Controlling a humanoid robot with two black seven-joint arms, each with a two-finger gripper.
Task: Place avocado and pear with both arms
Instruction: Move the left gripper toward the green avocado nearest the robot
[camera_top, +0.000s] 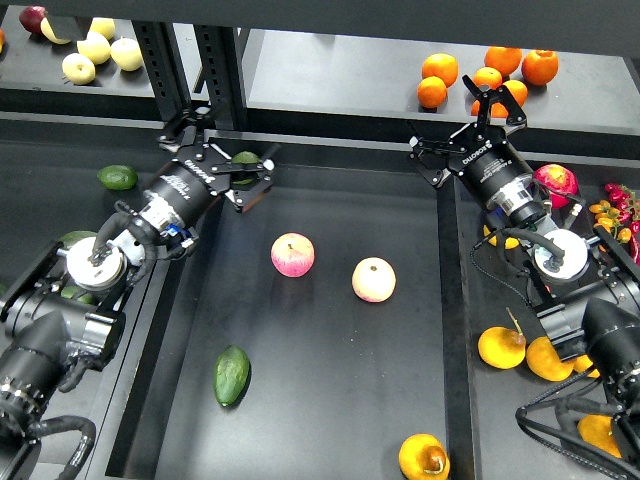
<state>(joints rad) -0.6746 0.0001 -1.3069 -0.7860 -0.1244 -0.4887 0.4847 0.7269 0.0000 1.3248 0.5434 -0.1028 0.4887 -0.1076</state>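
The long dark avocado (232, 375) is lying in the black tray (320, 420), low on the left side. The pear (424, 457) is lying there too, near the bottom edge, with its brown patch showing. But the job's avocado and pear are looking still to be placed. Two apples (292, 255) are sitting in the middle. The left hand (238, 170) is hanging up by the tray's far corner, close to a small green fruit; I cannot tell if it is gripping it. The right hand (470, 135) is hanging released and holding nothing. Next, the left arm is probably needing to move towards the green fruits on the left.
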